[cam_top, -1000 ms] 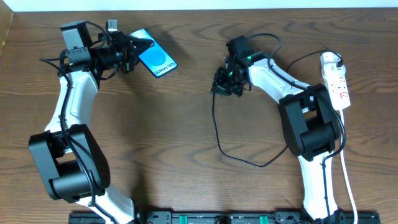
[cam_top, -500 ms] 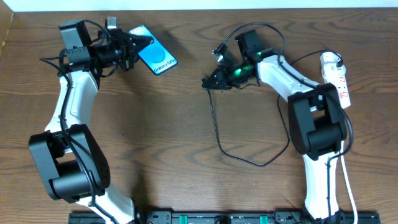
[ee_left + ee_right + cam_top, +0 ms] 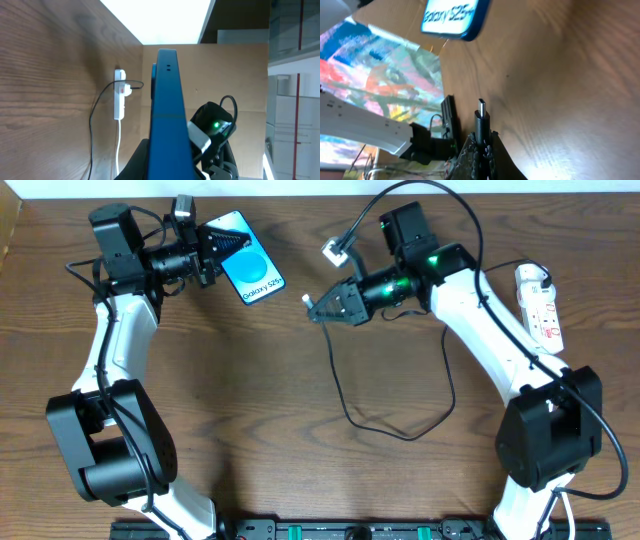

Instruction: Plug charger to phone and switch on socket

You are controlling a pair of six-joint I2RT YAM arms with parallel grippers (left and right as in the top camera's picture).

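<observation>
The phone (image 3: pixel 250 270), cyan-blue with "Galaxy S25" on it, is held off the table at the back left, and my left gripper (image 3: pixel 220 248) is shut on its upper end. Seen edge-on, the phone (image 3: pixel 167 115) fills the middle of the left wrist view. My right gripper (image 3: pixel 323 309) is shut on the charger's connector (image 3: pixel 481 116), whose tip points at the phone (image 3: pixel 452 17) across a short gap. The black cable (image 3: pixel 346 395) loops down over the table. The white socket (image 3: pixel 541 304) lies at the far right edge.
The table's back edge (image 3: pixel 300 194) runs close behind both grippers. The socket's white cord (image 3: pixel 565 500) hangs down at the right front. My right arm (image 3: pixel 480 310) stretches across the table between the socket and the phone.
My right gripper has lifted the connector and carried it left toward the phone, with the arm stretching out. The left gripper has kept the phone almost in place.
</observation>
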